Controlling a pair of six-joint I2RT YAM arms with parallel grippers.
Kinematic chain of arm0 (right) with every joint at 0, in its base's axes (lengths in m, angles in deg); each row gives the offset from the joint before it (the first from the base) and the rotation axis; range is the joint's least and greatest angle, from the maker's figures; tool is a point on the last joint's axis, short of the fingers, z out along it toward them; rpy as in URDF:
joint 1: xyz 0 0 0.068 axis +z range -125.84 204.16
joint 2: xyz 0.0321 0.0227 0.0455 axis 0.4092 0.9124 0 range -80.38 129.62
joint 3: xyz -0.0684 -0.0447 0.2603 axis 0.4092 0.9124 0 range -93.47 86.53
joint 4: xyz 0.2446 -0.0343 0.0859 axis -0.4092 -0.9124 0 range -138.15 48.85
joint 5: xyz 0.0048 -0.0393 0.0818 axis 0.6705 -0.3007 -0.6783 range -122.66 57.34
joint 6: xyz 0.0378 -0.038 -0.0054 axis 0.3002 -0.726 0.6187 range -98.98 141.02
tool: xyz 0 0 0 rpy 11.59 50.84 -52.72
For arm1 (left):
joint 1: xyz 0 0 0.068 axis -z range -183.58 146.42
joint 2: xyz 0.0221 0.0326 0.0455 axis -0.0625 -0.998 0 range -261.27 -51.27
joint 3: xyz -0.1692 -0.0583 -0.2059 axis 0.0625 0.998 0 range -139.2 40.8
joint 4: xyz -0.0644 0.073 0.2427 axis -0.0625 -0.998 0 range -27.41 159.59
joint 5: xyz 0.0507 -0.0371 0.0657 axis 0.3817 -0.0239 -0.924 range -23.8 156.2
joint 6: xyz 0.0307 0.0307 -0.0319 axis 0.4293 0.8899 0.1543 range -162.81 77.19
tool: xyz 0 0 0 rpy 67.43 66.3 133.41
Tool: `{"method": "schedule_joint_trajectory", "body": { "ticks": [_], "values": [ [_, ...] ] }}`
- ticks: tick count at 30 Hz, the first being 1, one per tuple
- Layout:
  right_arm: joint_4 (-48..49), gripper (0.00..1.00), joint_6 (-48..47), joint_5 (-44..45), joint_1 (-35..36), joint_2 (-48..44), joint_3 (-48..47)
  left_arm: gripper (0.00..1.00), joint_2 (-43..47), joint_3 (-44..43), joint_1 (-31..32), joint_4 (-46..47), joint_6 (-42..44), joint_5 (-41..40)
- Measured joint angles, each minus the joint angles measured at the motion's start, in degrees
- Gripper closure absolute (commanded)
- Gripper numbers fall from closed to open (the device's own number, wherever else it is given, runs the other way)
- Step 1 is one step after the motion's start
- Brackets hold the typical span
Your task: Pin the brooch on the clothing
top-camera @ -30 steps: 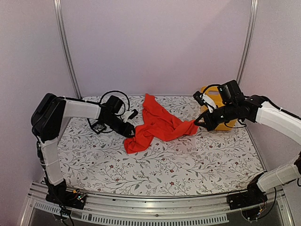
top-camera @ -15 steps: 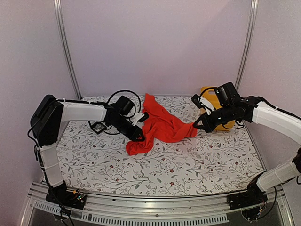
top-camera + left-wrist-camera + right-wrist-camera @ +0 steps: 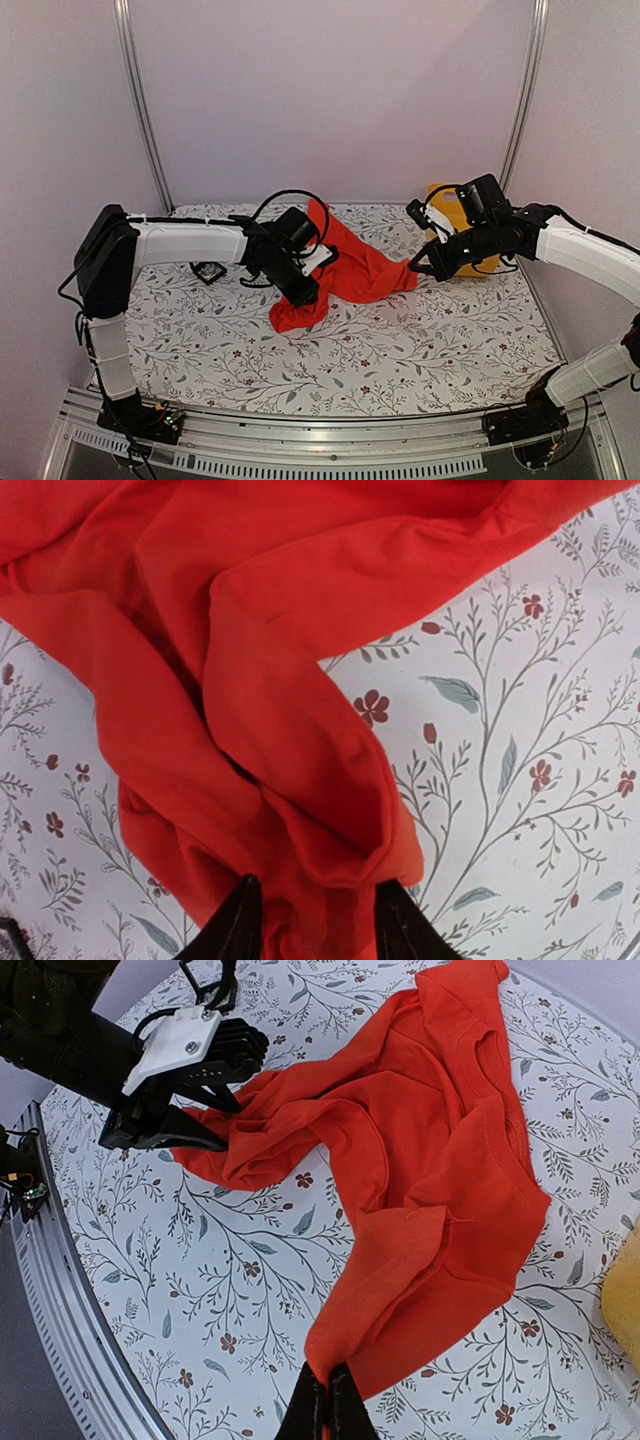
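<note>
Clothing: the red-orange T-shirt (image 3: pixel 355 268) lies crumpled on the table (image 3: pixel 420 350), about midway across and toward the far edge, with one fold rising toward the back wall.
Handling: judged soft, light and limp. It will sag and bunch wherever it is not held, so it is best taken at hems or corners and drawn flat before any pin goes through.
Left gripper: the left gripper (image 3: pixel 318 902) is part open over the shirt's near-left end, with cloth visible between its fingers.
Right gripper: the right gripper (image 3: pixel 326 1385) is pinched tight on a thin edge at the shirt's right corner, near the yellow basket (image 3: pixel 478 262) by the far right corner of the table.
Shirt to hands: it spans the space between the two grippers and touches the right one.
Brooch: it shows in no view. It is judged tiny, hard and easily dropped, with a sharp pin, and is best held by its body.
</note>
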Motion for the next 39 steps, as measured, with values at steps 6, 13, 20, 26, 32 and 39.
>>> {"method": "schedule_joint_trajectory", "body": {
  "ticks": [6,13,20,26,32,39],
  "values": [
    [0.0,1.0,0.2,-0.3,0.0,0.0,0.0,0.55,-0.1,-1.9,1.4,-1.7,0.9,-8.0],
    [0.0,1.0,0.7,-0.4,0.0,0.7,0.0,0.63,-0.7,-1.8,2.2,-1.7,1.4,-9.6],
    [0.0,1.0,0.9,-0.4,0.0,0.7,0.5,0.77,-1.3,0.6,1.0,-2.1,-1.2,-2.9],
    [0.0,1.0,1.0,-0.3,0.0,0.7,0.5,1.0,-1.3,3.5,0.8,-2.4,-2.0,1.0],
    [0.0,1.0,1.5,2.8,0.0,0.4,0.5,1.0,-0.7,4.3,0.7,-2.1,-2.4,0.2],
    [-3.8,1.0,3.1,11.8,-2.1,-2.4,-3.0,1.0,6.5,5.6,0.2,-2.4,-3.5,-14.0]
  ]
}}
